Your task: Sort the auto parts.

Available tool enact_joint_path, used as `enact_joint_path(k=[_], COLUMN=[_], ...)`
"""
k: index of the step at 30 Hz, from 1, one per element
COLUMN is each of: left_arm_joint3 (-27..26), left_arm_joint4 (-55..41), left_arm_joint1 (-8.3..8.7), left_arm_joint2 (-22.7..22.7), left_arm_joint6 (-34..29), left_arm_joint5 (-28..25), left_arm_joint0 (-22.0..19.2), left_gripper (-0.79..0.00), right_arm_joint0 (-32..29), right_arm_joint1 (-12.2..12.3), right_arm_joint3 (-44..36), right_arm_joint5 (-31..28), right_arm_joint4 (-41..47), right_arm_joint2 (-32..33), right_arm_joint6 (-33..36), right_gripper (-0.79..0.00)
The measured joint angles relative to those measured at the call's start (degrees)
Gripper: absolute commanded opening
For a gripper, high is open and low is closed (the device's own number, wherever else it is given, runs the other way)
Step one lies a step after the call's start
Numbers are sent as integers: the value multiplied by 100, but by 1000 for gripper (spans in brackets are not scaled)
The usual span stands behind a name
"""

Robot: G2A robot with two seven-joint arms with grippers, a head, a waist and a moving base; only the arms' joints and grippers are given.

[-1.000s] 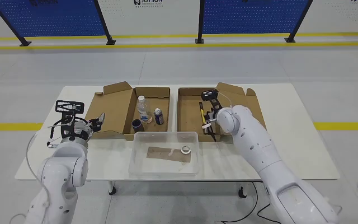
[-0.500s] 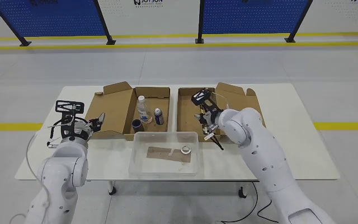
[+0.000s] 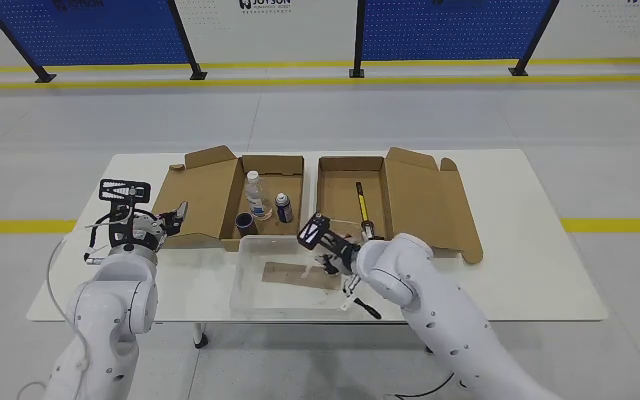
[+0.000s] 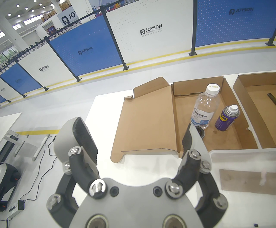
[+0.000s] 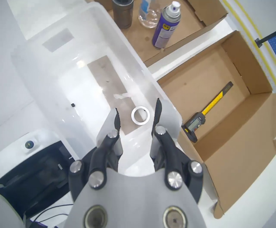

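Note:
A small silver ring (image 5: 140,115) lies on the floor of the clear plastic bin (image 5: 120,28). My right gripper (image 5: 137,105) hangs open well above the ring, a finger on each side, holding nothing. In the top view the right gripper (image 3: 326,242) is over the bin's (image 3: 245,290) right half. A yellow and black caliper (image 5: 210,108) lies in the right cardboard box (image 3: 420,200). My left gripper (image 4: 138,133) is open and empty above the table's left end, beside the flap of the left box (image 3: 205,200).
The left box holds a water bottle (image 4: 204,108), a blue spray can (image 4: 226,118) and a dark cup (image 5: 122,13). A brown label is stuck to the bin's floor. Both boxes stand right behind the bin with flaps spread. Bare tabletop lies at the far right.
My right gripper swung out of the right box, forward and left, to a spot over the clear bin. The caliper stays in the box. The left arm kept still.

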Motion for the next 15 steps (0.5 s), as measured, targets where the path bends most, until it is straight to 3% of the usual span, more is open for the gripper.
enact_joint_path(k=[15], left_arm_joint3=[0], left_arm_joint4=[0], left_arm_joint1=[0], left_arm_joint2=[0], left_arm_joint6=[0], left_arm_joint5=[0], left_arm_joint0=[0], left_gripper=[0], right_arm_joint0=[887], right_arm_joint1=[-376], right_arm_joint3=[2034], right_arm_joint5=[-83], right_arm_joint4=[-192], right_arm_joint2=[-926], right_arm_joint6=[-261], right_gripper=[-416])
